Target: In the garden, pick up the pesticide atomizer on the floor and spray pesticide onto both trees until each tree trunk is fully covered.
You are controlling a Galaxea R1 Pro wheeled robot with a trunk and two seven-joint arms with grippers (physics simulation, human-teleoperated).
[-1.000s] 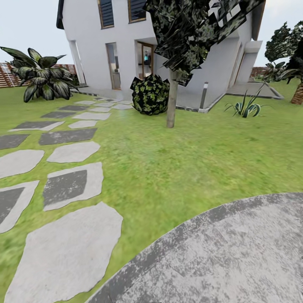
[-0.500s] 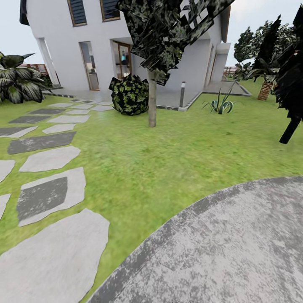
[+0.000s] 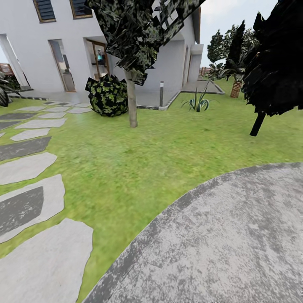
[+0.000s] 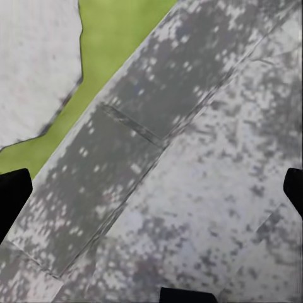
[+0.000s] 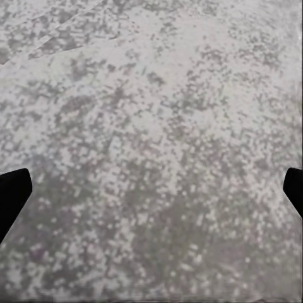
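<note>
Grey paving (image 3: 219,235) lies under both spread, empty grippers (image 4: 151,189) (image 5: 151,189); the atomizer, likely light rigid plastic, suits a neck grasp.

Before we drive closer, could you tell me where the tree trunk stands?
In the head view, the tree trunk rises from the lawn upper left of centre, just right of the round shrub.

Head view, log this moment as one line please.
phase: driving | ahead: tree trunk on lawn | underfoot: grey paving | atomizer: unseen

One pale-trunked tree (image 3: 132,107), one round shrub (image 3: 107,96), one house (image 3: 168,59), many stepping stones (image 3: 25,166).
</note>
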